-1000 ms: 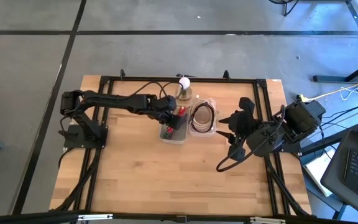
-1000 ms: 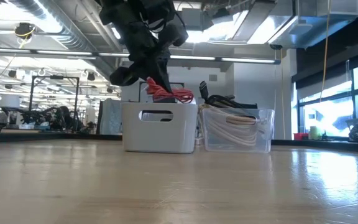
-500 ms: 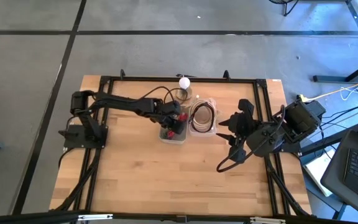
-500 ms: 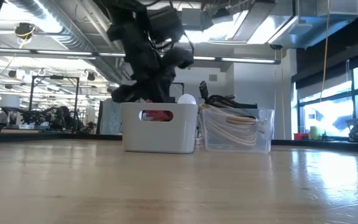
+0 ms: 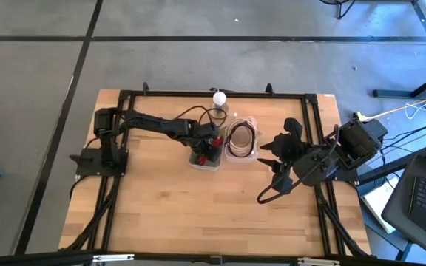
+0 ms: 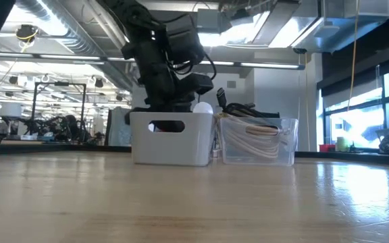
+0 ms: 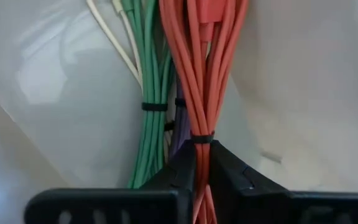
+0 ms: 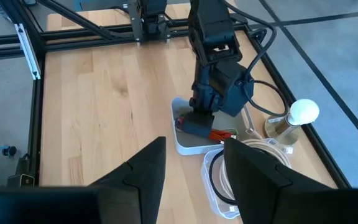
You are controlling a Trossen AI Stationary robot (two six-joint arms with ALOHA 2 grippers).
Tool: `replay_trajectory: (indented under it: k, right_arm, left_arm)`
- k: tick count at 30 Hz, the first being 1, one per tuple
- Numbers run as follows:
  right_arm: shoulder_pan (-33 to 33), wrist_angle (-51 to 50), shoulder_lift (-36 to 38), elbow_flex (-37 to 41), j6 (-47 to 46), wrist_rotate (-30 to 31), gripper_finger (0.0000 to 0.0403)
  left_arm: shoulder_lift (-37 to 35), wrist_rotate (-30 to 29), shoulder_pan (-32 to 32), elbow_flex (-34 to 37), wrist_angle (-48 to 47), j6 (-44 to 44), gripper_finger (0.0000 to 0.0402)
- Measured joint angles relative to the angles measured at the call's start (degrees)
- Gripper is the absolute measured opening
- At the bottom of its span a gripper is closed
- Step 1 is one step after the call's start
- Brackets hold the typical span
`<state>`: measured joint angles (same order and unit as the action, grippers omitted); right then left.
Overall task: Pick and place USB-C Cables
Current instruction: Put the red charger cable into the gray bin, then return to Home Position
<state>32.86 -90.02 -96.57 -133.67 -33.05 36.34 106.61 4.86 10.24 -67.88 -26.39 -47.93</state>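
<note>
— Two bins sit side by side at the far middle of the bench (image 5: 161, 199), as I see from overhead. Where is my left tool (image 5: 207, 147)?

— Down inside the white bin (image 6: 171, 138), the left one of the pair. From above I only make out a bit of red under the arm. The left wrist view tells me far more: the tool is clenched on the red cable bundle (image 7: 194, 74), its fingers (image 7: 180, 169) pinching it just past a black tie, with the green bundle (image 7: 149, 81) and a sliver of the purple bundle (image 7: 176, 134) lying right beside it against the bin's pale wall.

— And the low view?

— It hides all of that behind the bin's wall. What it gives me is the clear bin (image 6: 258, 141) just right of the white one, holding cream-white coils (image 6: 255, 144), with a black loop (image 6: 243, 108) showing above its rim.

— The right tool (image 5: 274, 157)?

— Waiting at the right side of the bench, well apart from the bins. Its wrist view shows the fingers (image 8: 143, 171) spread apart, grasping nothing, and the white ball (image 8: 304, 112) on its base beyond the bins.
</note>
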Motion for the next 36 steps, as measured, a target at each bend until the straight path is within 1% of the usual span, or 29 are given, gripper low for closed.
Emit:
replay_trajectory:
  k: [4,9,13,15,18,23,25,28,30,33,36]
  right_arm:
    - [0.0,0.0,0.0,0.0,0.04,0.02,0.0165]
    - [0.0,0.0,0.0,0.0,0.06,0.02,0.0165]
    - [0.0,0.01,0.0,0.0,0.1,0.02,0.0165]
    - [0.0,0.0,0.0,0.0,0.26,0.08,0.0165]
    - [0.05,0.01,0.06,0.0,1.42,1.4,0.0165]
    - [1.14,0.0,1.84,0.0,1.94,2.03,0.0165]
    - [1.95,0.0,2.75,0.0,0.98,2.47,0.0165]
    - [3.27,0.01,3.79,0.0,-1.18,4.68,0.0165]
    - [4.0,0.0,4.0,-0.02,-2.32,6.11,0.0165]
    - [4.63,0.0,3.16,-0.02,-2.54,9.17,0.0165]
    - [4.63,0.03,0.52,-0.04,-2.52,15.38,0.0164]
  left_arm:
    - [-1.19,-0.07,0.37,0.0,-0.14,3.89,0.0067]
    - [-4.32,-1.6,0.57,0.02,-0.27,5.37,0.0132]
    - [-7.28,-1.63,0.59,0.02,-0.15,6.37,0.0168]
    - [-9.73,-0.65,0.66,0.02,0.28,7.55,0.018]
    - [-15.3,-0.21,0.66,0.02,2.35,10.53,0.019]
    - [-27.54,-0.26,0.68,0.02,1.73,16.41,0.0192]
    - [-32.85,-0.29,0.68,0.02,1.16,18.44,0.019]
    - [-40.22,-0.23,0.03,0.02,0.48,20.9,0.0189]
    - [-44.5,-0.14,-1.39,0.02,0.51,23.2,0.0189]
    - [-49.65,1.33,-5.05,0.02,1.64,30.27,0.0189]
    - [-52.45,-0.06,-9.82,0.02,5.87,35.32,0.0184]
